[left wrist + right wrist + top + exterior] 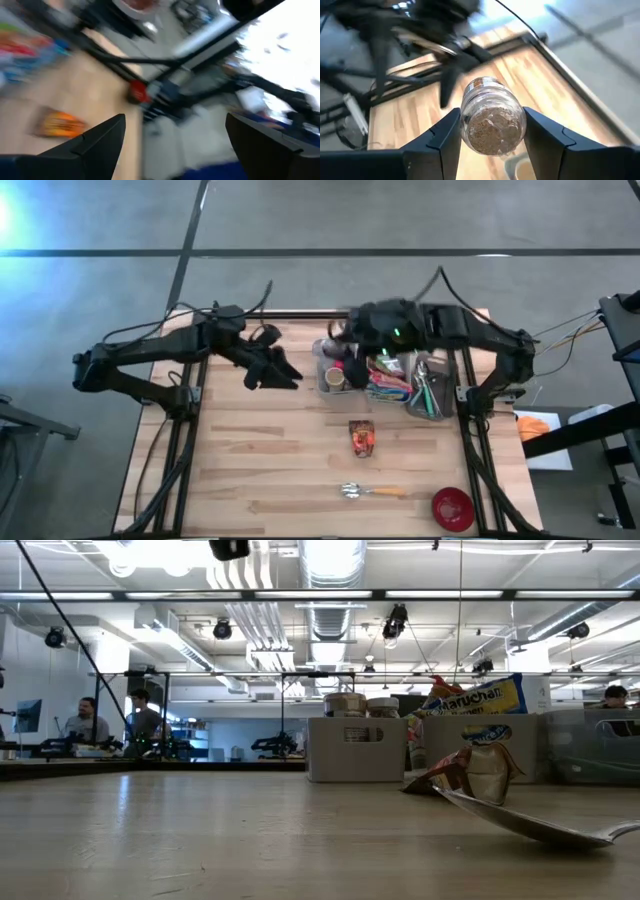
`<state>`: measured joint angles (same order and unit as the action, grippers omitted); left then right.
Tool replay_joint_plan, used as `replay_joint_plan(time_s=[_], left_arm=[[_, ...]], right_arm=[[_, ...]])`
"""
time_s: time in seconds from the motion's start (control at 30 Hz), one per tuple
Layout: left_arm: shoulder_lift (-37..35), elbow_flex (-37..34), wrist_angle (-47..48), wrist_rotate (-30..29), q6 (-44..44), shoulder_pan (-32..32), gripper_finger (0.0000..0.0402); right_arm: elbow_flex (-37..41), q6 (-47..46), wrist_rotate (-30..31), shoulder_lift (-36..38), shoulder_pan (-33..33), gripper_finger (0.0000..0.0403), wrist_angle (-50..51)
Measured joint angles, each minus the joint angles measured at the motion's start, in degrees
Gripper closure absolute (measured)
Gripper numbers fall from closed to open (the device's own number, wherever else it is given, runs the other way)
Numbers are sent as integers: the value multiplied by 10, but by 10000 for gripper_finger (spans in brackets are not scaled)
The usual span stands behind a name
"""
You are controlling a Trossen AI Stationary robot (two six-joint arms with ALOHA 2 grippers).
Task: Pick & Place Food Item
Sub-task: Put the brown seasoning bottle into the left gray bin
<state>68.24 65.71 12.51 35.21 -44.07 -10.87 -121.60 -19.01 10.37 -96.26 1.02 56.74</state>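
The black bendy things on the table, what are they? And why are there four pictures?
They are two robot arms, each ending in a two-fingered claw. One camera looks down from above, one sits low at table height, and one rides on each wrist. The right claw grips a glass jar of brown grains. The left claw is open and empty. On the wooden table lie a snack packet, a spoon, a red bowl and a bin of groceries.
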Motion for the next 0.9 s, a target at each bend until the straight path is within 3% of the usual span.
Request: replay_joint_plan(time_s=[0.17,0.27,0.47,0.67,0.9], left_arm=[[-48,0,79,-140,63,0,53],[-71,0,109,-185,81,0,53],[-111,-1,156,-196,101,0,52],[-135,-1,208,-206,126,0,52],[-140,-2,290,-224,127,0,52]], right_arm=[[0,-85,-30,-13,-92,231,45],[0,-117,-47,-27,-143,231,81],[0,-125,-130,-74,-219,231,128],[0,-23,-191,-149,-238,231,143],[0,58,-183,-238,-238,231,212]])
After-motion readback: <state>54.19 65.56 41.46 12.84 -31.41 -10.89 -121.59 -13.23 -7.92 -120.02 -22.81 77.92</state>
